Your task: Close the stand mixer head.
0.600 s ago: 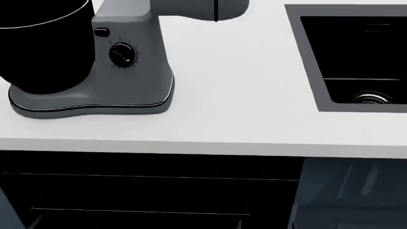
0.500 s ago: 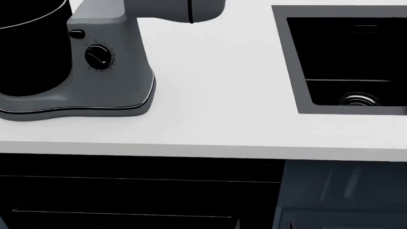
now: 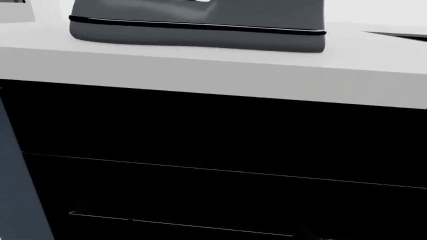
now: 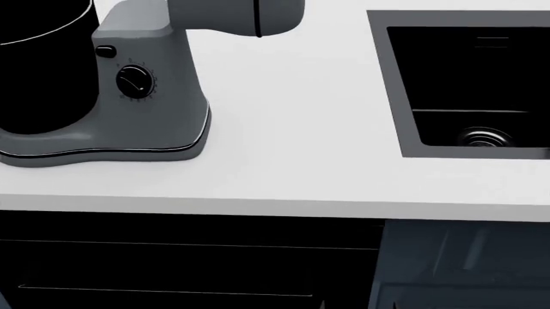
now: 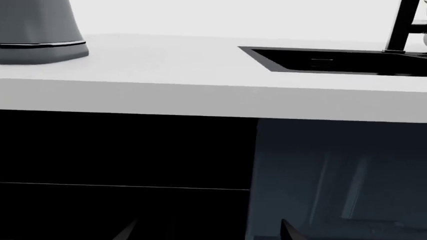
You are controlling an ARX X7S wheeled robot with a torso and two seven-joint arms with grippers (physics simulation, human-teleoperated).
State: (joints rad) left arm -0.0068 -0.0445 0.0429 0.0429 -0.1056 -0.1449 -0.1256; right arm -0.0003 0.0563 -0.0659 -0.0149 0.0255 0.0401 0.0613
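The head view looks steeply down on the white counter (image 4: 284, 129) and its front edge. Both wrist views sit low before the dark cabinet fronts (image 3: 213, 150), facing the front edge nearly level. All three share the mixer base (image 4: 129, 145) by the left part

I see the mixer head (image 4: 232, 14) as smooth matt grey, like painted metal or plastic. Its base (image 4: 103, 145) matches, edged with a thin glossy trim. The bowl (image 4: 38, 64) looks flat black. The counter (image 4: 292, 129) is smooth matt white; the sink (image 4: 481, 84) is dark.
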